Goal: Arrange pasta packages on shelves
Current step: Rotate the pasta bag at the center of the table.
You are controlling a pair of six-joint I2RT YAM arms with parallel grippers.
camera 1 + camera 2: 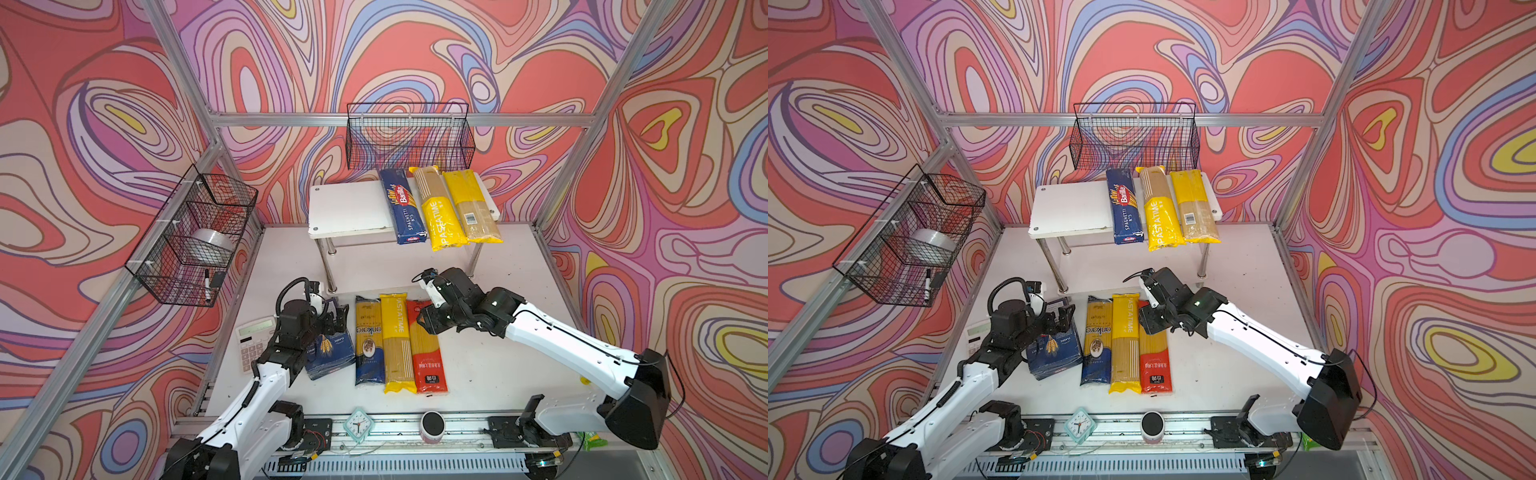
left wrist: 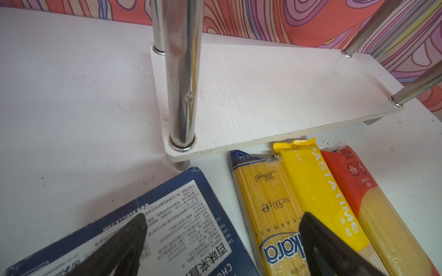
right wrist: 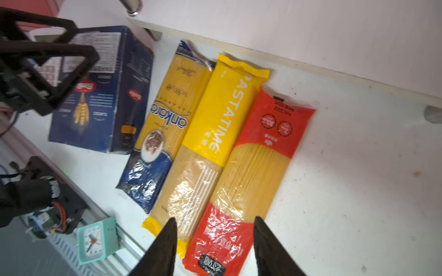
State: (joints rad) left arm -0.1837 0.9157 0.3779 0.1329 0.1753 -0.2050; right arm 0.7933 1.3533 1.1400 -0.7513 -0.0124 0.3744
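Note:
The white shelves' top board (image 1: 349,208) carries a blue Barilla box (image 1: 402,208), a yellow PASTATIME bag (image 1: 442,216) and a yellow barcode bag (image 1: 471,208). The lower board (image 2: 263,95) is bare. On the table in front of it lie a wide blue Barilla box (image 1: 332,353), a dark-blue Ankara bag (image 1: 369,345), a second PASTATIME bag (image 1: 398,345) and a red bag (image 1: 428,353). My left gripper (image 1: 336,316) (image 2: 222,216) hovers open over the wide box and the Ankara bag. My right gripper (image 1: 426,320) (image 3: 214,222) is open above the red bag (image 3: 258,155), holding nothing.
Black wire baskets hang on the back wall (image 1: 409,137) and the left wall (image 1: 195,237), the latter holding a tape roll and a marker. A calculator (image 1: 253,345) lies left of the wide box. A mint clock (image 1: 358,424) and a small cylinder (image 1: 432,426) sit on the front rail.

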